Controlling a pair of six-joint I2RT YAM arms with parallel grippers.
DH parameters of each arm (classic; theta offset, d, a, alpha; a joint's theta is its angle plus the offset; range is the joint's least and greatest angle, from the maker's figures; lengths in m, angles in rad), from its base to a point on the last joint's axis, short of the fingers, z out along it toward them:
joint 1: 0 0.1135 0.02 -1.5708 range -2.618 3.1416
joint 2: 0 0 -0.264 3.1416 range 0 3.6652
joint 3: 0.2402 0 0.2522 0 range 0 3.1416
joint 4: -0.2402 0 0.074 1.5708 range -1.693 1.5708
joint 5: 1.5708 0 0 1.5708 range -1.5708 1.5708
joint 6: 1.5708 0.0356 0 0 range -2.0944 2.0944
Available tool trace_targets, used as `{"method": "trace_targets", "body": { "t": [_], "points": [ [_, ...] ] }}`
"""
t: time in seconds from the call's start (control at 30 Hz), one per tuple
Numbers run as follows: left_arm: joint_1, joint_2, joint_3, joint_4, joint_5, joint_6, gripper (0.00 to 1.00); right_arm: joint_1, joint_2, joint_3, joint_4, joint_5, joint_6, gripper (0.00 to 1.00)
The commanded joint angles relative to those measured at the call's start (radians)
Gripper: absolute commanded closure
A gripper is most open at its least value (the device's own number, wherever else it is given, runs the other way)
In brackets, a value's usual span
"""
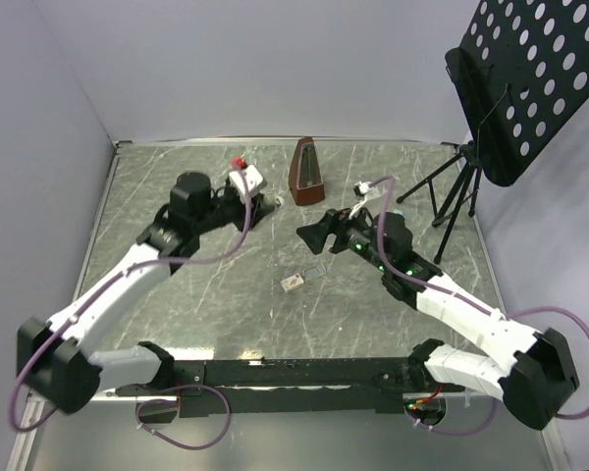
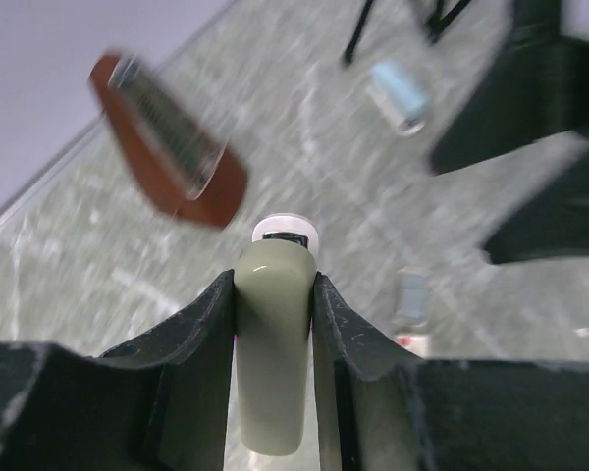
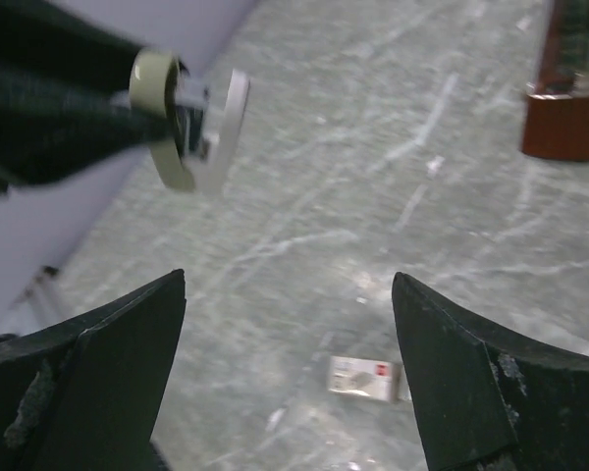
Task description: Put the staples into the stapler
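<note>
the left gripper point(image 2: 273, 287) is clamped on the pale green stapler point(image 2: 271, 383), whose end pokes out just past the jaw tips; a brown metronome point(image 2: 172, 147) stands beyond them. the right gripper point(image 3: 290, 285) has its jaws wide apart around nothing. the staples box point(image 3: 361, 377) lies on the table point(image 3: 304, 177) under that gap, nearer the right-hand jaw.
</note>
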Motion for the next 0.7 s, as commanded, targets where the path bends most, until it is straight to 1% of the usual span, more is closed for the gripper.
{"method": "trace_targets", "body": {
  "t": [0.0, 0.03, 0.07, 0.13, 0.23, 0.33, 0.37, 0.47, 0.67],
  "points": [
    [-0.069, -0.142, -0.117, 0.222, 0.046, -0.054, 0.99, -0.004, -0.079, 0.038, -0.011, -0.08, 0.131, 0.1],
    [-0.083, -0.165, -0.162, 0.244, 0.05, -0.065, 0.99, -0.004, -0.09, 0.035, 0.0, -0.085, 0.144, 0.1],
    [-0.095, -0.187, -0.179, 0.279, 0.05, -0.07, 0.99, -0.004, -0.11, 0.032, 0.006, -0.098, 0.15, 0.12],
    [-0.122, -0.233, -0.216, 0.299, 0.053, -0.09, 0.99, -0.004, -0.122, 0.033, 0.017, -0.135, 0.153, 0.14],
    [-0.154, -0.27, -0.234, 0.313, 0.058, -0.099, 0.99, -0.002, -0.139, 0.035, 0.029, -0.178, 0.156, 0.15],
    [-0.183, -0.299, -0.259, 0.342, 0.062, -0.111, 0.99, -0.002, -0.139, 0.033, 0.044, -0.219, 0.162, 0.18],
    [-0.189, -0.306, -0.268, 0.353, 0.064, -0.113, 0.99, -0.004, -0.13, 0.036, 0.038, -0.229, 0.164, 0.21],
    [-0.206, -0.328, -0.294, 0.388, 0.047, -0.123, 0.99, -0.002, -0.118, 0.041, 0.034, -0.252, 0.164, 0.25],
    [-0.227, -0.346, -0.317, 0.431, 0.069, -0.145, 0.99, -0.002, -0.095, 0.044, 0.043, -0.264, 0.159, 0.29]
  ]
}}
